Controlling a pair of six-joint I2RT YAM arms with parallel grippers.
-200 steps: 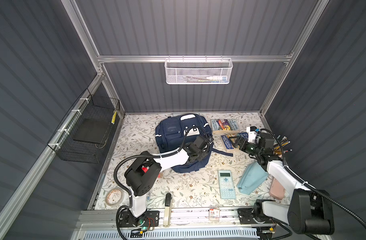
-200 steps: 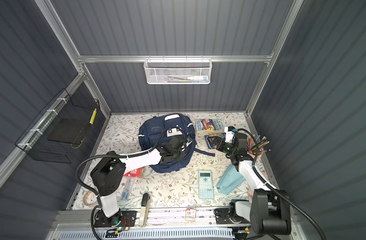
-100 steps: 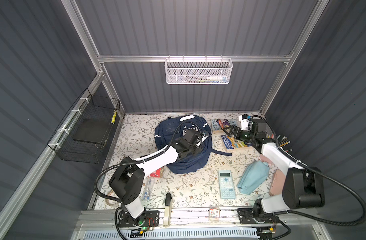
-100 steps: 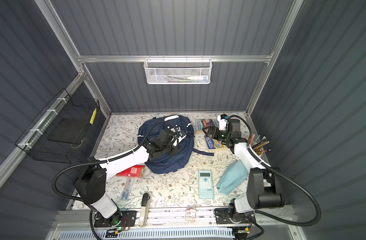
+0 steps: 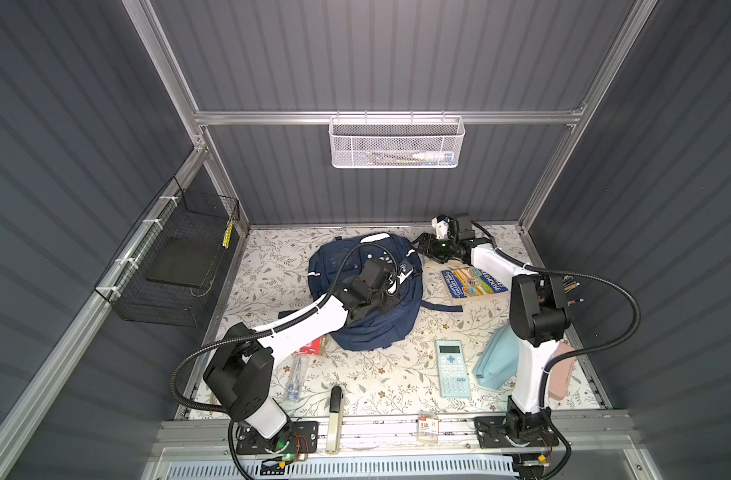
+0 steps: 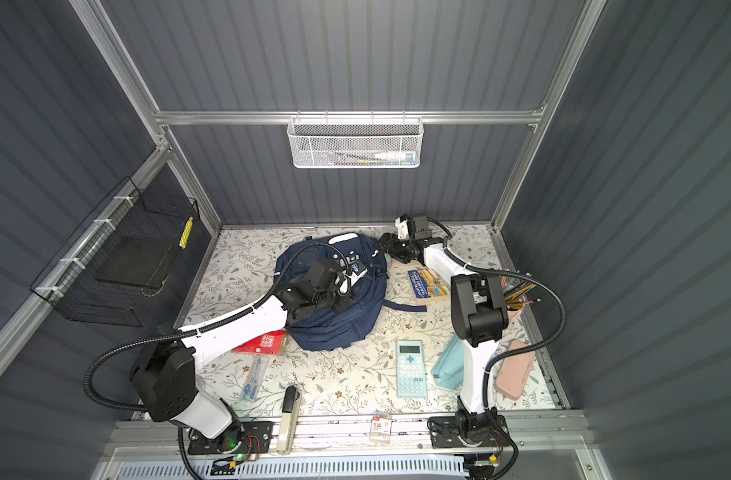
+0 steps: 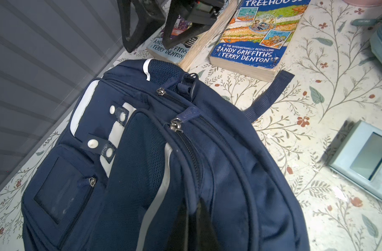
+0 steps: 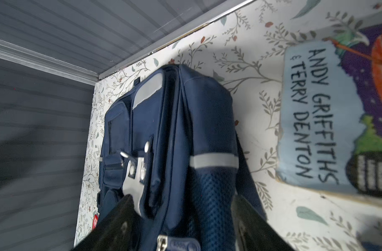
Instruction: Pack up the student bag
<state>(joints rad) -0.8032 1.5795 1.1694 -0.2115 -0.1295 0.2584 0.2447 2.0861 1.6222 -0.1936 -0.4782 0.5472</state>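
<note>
Student bag (image 5: 380, 328) lies flat near back edge of table (image 5: 376, 374), mid-width, main zip looks closed. Your left gripper (image 7: 196, 217) is clenched on the bag top, likely to pin it; whether fabric is pinched, cannot tell. Your right gripper (image 8: 182, 200) has jaws apart, straddling the bag's end at a zip pull, probably to open it.

Beside the backpack (image 7: 218, 173), a blue paperback (image 7: 254, 41) reads "TREEHOUSE", "BY THE INTERNATIONALLY BESTSELLING ANDY GRIFFITHS & TERRY DENTON"; a second paperback (image 8: 311, 113) bears both names.

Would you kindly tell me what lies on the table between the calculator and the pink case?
A light-blue zip pouch lies between calculator and pink case, shown in both top views.
</note>
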